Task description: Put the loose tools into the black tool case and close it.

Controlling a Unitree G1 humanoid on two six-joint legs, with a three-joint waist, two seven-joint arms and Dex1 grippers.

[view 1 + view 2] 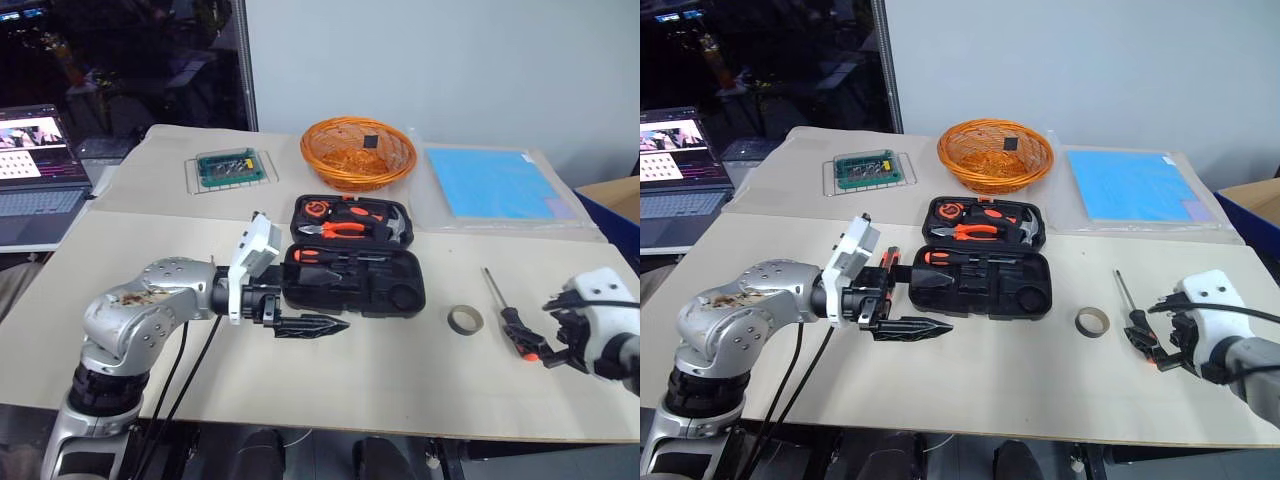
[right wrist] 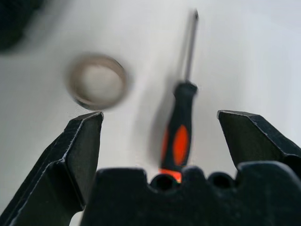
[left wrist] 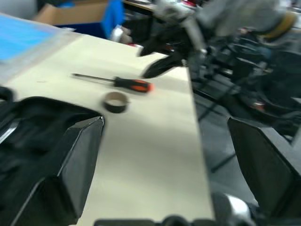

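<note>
right hand [image 2: 160, 136] open, screwdriver [image 2: 178, 132] between its fingers.

A table [image 1: 330, 370] covered in pale beige sheeting carries everything; near its middle lies the black tool case [image 1: 352, 262], open, its lid half toward the far edge holding orange-handled pliers [image 1: 338, 229] and a hammer [image 1: 392, 226], its near half holding a black-and-orange screwdriver [image 1: 322, 256]; to the right of the case a small tan tape roll [image 1: 465, 320] lies flat; just right of it lies another black-and-orange screwdriver [image 1: 508, 318], shaft pointing to the far side; at the far edge stand an orange woven basket [image 1: 357, 152], a blue mat [image 1: 495, 184] under clear plastic, and a wire rack [image 1: 230, 169] bearing a green tray; a laptop [image 1: 38, 170] sits at the far left.
</note>
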